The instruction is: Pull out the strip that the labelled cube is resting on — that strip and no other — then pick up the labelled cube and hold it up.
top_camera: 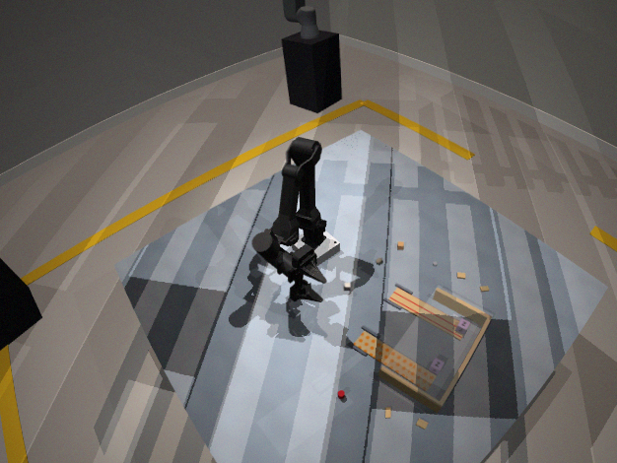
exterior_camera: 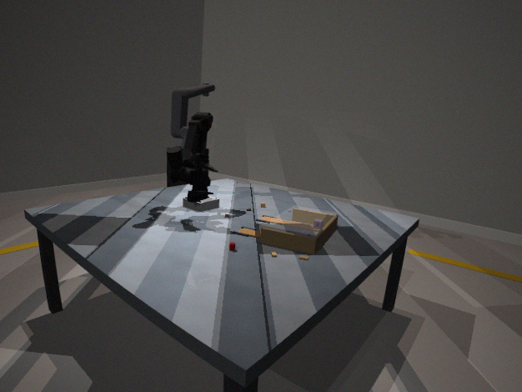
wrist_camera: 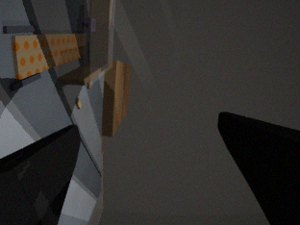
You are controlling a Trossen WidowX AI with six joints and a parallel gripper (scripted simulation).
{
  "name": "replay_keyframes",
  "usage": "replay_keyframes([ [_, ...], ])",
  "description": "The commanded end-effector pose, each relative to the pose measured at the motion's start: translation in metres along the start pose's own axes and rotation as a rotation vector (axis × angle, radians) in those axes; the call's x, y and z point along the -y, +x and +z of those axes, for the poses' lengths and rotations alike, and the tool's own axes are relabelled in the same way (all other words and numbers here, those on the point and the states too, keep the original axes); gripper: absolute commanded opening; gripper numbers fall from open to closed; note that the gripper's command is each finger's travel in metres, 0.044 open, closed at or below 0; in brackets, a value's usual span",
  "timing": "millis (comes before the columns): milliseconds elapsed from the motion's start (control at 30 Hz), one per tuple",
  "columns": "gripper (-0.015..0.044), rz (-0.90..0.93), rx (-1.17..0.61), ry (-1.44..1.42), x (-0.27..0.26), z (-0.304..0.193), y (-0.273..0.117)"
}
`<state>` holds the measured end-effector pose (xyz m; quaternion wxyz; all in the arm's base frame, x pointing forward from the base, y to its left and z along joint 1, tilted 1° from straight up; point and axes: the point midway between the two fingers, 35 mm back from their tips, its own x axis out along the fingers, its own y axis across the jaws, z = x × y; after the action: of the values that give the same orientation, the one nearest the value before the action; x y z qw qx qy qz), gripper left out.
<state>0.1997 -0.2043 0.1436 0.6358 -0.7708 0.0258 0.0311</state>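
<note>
A red-striped strip and an orange-dotted strip reach into a low wooden box. A lilac cube with a dark letter is at the striped strip's inner end and seems to rest on it. A second lilac lettered cube is beside or partly over the dotted strip's inner end; which is unclear. The letters are too small to tell apart surely. My gripper is open and empty, raised near the arm's base, well away from both strips.
Dark rails flank the outer strip ends. A red cylinder stands outside the box. A pale block lies near the arm, an orange cube farther back. Several small tan pieces lie around the box.
</note>
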Motion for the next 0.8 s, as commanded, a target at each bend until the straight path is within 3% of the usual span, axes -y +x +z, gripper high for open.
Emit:
replay_keyframes([
  [0, 0.04, 0.003, 0.0, 0.015, 0.0, 0.0, 0.002],
  [433, 0.04, 0.268, -0.149, 1.047, 0.034, 0.052, 0.097],
  [767, 0.04, 0.34, -0.381, 1.535, 0.063, 0.109, 0.11],
])
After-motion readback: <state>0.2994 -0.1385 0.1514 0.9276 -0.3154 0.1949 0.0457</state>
